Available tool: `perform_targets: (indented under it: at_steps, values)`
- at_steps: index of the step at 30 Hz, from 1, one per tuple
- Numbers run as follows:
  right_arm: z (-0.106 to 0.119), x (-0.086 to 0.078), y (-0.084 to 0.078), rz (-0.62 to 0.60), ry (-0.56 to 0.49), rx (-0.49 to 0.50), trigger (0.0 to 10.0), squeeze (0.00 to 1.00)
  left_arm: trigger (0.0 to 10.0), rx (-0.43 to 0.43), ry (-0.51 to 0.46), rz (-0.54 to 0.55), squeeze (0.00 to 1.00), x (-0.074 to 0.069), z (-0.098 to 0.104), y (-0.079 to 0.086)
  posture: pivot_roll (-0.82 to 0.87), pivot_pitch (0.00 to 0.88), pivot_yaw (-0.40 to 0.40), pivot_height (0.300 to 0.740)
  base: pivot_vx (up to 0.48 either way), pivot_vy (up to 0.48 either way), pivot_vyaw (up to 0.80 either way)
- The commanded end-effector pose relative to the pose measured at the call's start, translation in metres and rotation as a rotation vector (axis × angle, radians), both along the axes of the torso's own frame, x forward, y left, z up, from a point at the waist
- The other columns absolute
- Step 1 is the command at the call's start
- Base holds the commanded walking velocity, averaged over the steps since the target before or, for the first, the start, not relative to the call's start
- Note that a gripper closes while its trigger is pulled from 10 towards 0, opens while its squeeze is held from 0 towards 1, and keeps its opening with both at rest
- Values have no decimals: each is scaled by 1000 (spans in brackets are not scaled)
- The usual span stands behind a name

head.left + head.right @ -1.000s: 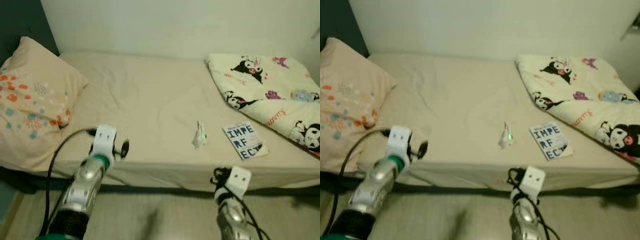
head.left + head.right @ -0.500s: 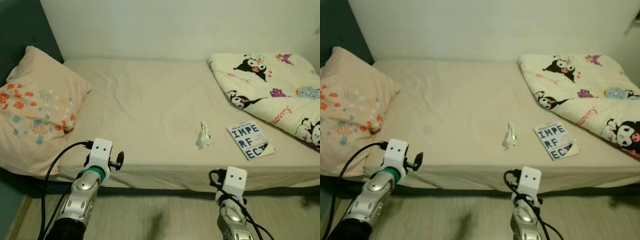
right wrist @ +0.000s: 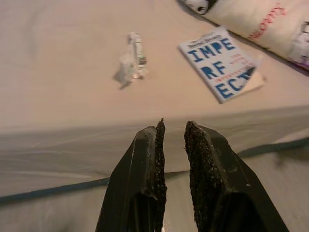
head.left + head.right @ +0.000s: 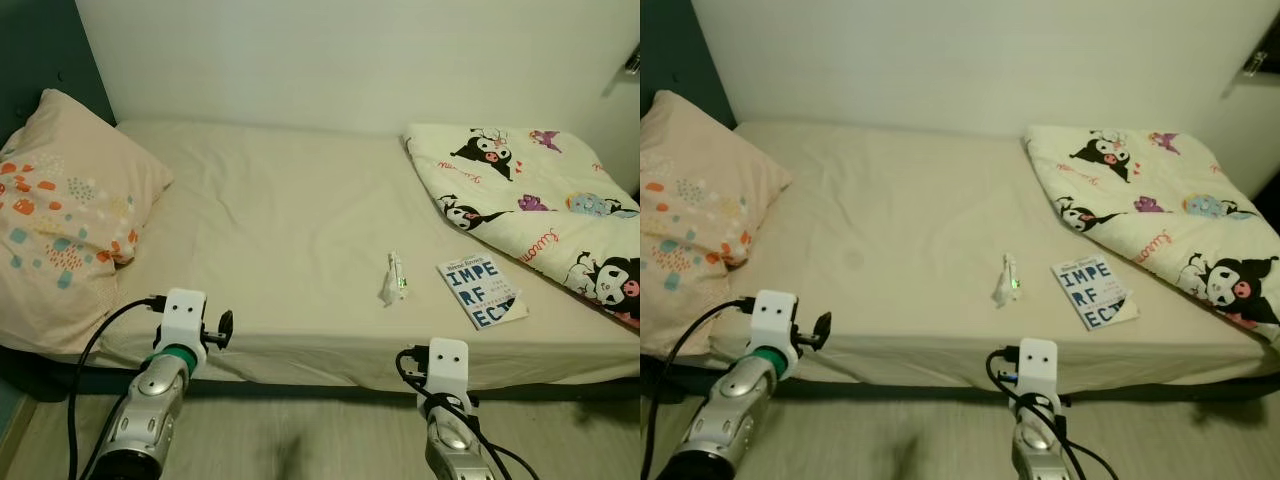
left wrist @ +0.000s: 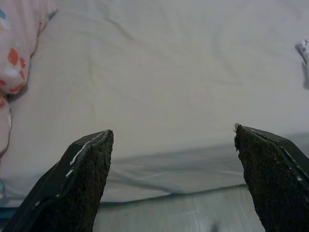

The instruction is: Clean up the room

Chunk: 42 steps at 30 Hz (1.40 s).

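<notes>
Left gripper has lowered and drawn back from the bed; it now sits at the mattress edge rather than over it. Right gripper has stayed at about the same height, at that edge. Camera view has shifted; objects ahead of the grippers unmoved.

**Robot arms and grippers: appearance**

Left arm: silver metal segments, green ring below a white box-shaped wrist module with two dark screw holes, looping black cable. Right arm: silver, with matching white module and coiled black cables. Fingers: black, wedge-shaped, with coarse gritty pads and scuffed edges.
</notes>
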State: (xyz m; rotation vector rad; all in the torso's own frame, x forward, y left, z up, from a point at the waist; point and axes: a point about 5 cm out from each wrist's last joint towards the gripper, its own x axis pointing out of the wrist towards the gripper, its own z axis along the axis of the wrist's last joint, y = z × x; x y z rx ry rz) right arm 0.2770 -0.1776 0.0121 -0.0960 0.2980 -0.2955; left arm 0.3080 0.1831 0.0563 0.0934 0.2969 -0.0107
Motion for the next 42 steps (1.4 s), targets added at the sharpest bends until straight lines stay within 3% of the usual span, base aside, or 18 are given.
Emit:
perform_targets:
  at_steps: [1, 7, 12, 33, 42]
  values:
    - [0, -2, -6, -38, 7, 0, 10000, 0, 10000, 16, 27, -10, 0, -2, -5, -1, 112, 31, -16, 740, 0, 0, 0]
    - [-1, -1, -4, -41, 12, 8, 10000, 0, 10000, 32, -29, 3, 0, 6, 11, 6, 123, 43, -11, 740, 0, 0, 0]
    - [-3, -5, -6, -61, 15, 47, 10000, 0, 10000, 16, -73, -71, 0, 13, 27, 0, 127, 50, -12, 740, 0, 0, 0]
    - [-2, -1, -7, -51, 32, 34, 10000, 0, 10000, 0, -57, -74, 0, 8, 23, -7, 127, 53, -17, 740, 0, 0, 0]
    - [-7, -6, -12, -72, 39, 76, 10000, 0, 10000, -9, -6, -33, 0, 2, 9, -5, 115, 26, -19, 740, 0, 0, 0]
